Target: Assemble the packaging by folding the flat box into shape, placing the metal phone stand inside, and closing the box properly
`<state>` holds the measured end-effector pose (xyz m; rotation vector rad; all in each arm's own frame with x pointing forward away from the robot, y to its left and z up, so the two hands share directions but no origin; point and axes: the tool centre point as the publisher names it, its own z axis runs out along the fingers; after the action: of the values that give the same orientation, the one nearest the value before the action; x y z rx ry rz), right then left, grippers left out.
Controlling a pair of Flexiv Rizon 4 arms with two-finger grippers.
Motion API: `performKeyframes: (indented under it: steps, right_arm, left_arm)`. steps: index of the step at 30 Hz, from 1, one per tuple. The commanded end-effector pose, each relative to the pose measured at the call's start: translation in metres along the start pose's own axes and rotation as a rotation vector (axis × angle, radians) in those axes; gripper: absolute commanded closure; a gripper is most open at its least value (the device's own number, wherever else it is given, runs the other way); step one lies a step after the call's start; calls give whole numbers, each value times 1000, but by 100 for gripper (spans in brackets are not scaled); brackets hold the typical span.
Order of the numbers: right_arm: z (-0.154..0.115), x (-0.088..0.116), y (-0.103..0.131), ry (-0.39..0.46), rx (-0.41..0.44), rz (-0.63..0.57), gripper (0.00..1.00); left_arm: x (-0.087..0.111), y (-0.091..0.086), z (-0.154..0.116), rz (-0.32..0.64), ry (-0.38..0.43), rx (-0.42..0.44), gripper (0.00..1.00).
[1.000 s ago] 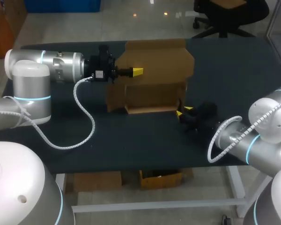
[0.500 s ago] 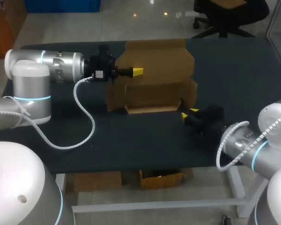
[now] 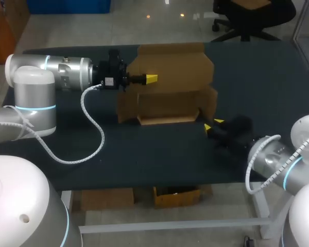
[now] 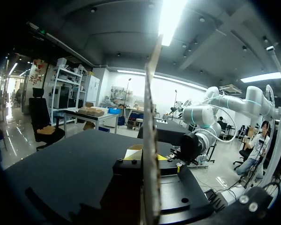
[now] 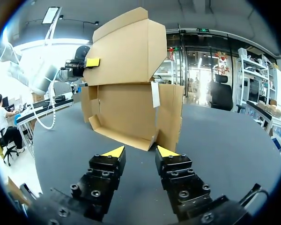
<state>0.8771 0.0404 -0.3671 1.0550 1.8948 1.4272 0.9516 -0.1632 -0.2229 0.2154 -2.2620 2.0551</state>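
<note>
The partly folded cardboard box (image 3: 167,90) stands in the upper centre of the head view, on the dark table (image 3: 144,154). Its tall rear panel (image 3: 172,64) is upright and its shallow tray opens toward the lower edge of the frame.

The left gripper (image 3: 149,78) enters from the left of the frame. It is clamped on the rear panel: in the left wrist view the cardboard runs edge-on between the two yellow tips, one on each face.

The right gripper (image 3: 212,124) lies right of centre, just beside the box's right front corner but clear of it. In the right wrist view its fingers (image 5: 169,156) are spread with nothing between them, and the box stands ahead. The metal phone stand appears in no view.

Change over the last second:
- The right gripper has backed away from the front corner toward the lower right of the frame.
- The right side flap (image 3: 211,102) now stands further out from the box end.
- The left arm has not moved.

Interpretation: one folding push on the right end appears finished and the flap released. It does not look tucked, so the box is still being shaped, and inserting the stand and closing the box remain.
</note>
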Motion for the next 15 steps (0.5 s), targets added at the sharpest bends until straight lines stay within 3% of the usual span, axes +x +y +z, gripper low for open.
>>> performKeyframes:
  steps: [1,15]
  right_arm:
    - [-10,-9,1,33,-6,-2,60]
    - [-26,-17,6,70,-10,-32,56]
  left_arm:
    - [0,2,1,-1,2,-1,100]
    - [0,2,1,-1,2,-1,100]
